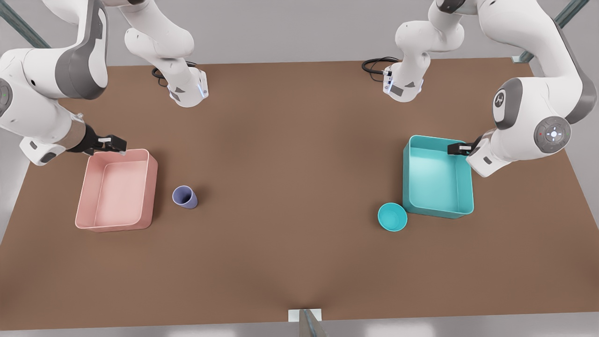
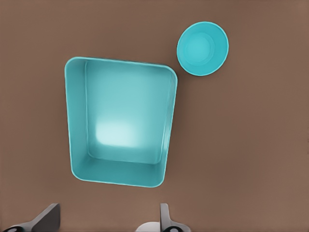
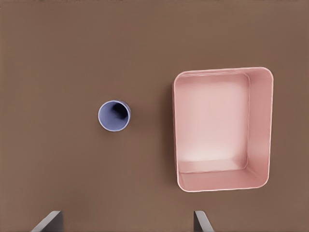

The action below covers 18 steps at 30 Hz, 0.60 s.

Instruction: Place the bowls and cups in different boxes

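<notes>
The teal bowl stands upright on the table, just off the near corner of the teal box. My left gripper hovers open over that box's far rim, at the front view's right. The lavender cup stands upright a short way from the pink box. Above the pink box's far rim, at the front view's left, my right gripper is open. Both boxes hold nothing.
The two arm bases stand at the back of the brown table, each with a black cable beside it. A small white bracket sits at the near table edge.
</notes>
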Available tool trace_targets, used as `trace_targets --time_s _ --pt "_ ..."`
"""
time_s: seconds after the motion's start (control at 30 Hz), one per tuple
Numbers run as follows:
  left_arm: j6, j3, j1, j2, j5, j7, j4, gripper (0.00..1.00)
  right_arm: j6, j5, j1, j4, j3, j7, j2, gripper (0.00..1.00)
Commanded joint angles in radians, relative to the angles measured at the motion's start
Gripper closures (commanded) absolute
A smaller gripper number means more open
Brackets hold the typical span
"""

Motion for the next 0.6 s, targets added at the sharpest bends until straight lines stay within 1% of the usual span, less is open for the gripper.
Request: trace_targets --time_s 0.0,0.03,0.07,0.1,0.13,0.17,0.2,0.23,0.27,0.3,0.33,0.4,0.47,0.57 --pt "-0.007 0.000 0.000 -0.001 0.000 -0.014 0.000 0.00 0.029 0.000 -0.001 0.000 0.001 0.002 0.000 0.00" --pt "-0.005 0.000 0.000 -0.001 0.000 -0.015 0.000 0.00 0.029 0.000 0.002 0.009 0.002 0.008 0.011 0.00" --pt "0.013 0.000 -0.027 0.019 0.003 -0.022 0.001 0.00 0.046 0.000 0.010 0.021 0.007 0.016 0.054 0.00" --pt "0.072 0.002 -0.121 0.082 0.040 -0.057 0.004 0.00 0.110 0.002 0.059 0.035 0.011 0.010 0.120 0.00" --pt "0.174 0.002 -0.164 0.142 0.051 -0.135 0.006 0.00 0.173 -0.006 0.117 0.035 0.010 0.017 0.175 0.00" --pt "0.214 0.002 -0.202 0.274 0.054 -0.195 0.102 0.00 0.273 -0.006 0.140 0.034 0.010 0.031 0.246 0.00" --pt "0.222 0.002 -0.218 0.356 0.054 -0.227 0.185 0.00 0.333 -0.009 0.154 0.031 0.010 0.051 0.286 0.00" --pt "0.280 0.003 -0.239 0.454 0.054 -0.275 0.282 0.00 0.403 -0.010 0.165 0.023 0.010 0.074 0.329 0.00" --pt "0.400 0.028 -0.262 0.536 0.058 -0.307 0.326 0.00 0.439 -0.010 0.163 0.005 0.010 0.074 0.346 0.00" --pt "0.519 0.028 -0.264 0.568 0.061 -0.319 0.325 0.00 0.503 -0.010 0.153 -0.044 0.010 0.073 0.352 0.00" --pt "0.596 0.026 -0.271 0.611 0.061 -0.325 0.323 0.00 0.569 -0.009 0.134 -0.104 0.010 0.059 0.344 0.00" --pt "0.665 0.026 -0.282 0.628 0.060 -0.327 0.302 0.00 0.629 -0.006 0.097 -0.204 0.010 0.031 0.304 0.00" --pt "0.670 0.025 -0.296 0.627 0.095 -0.330 0.256 0.00 0.750 -0.004 0.082 -0.354 0.010 0.005 0.255 0.00" --pt "0.671 0.023 -0.308 0.627 0.092 -0.338 0.192 0.00 0.781 -0.003 0.082 -0.425 0.010 0.005 0.240 0.00"
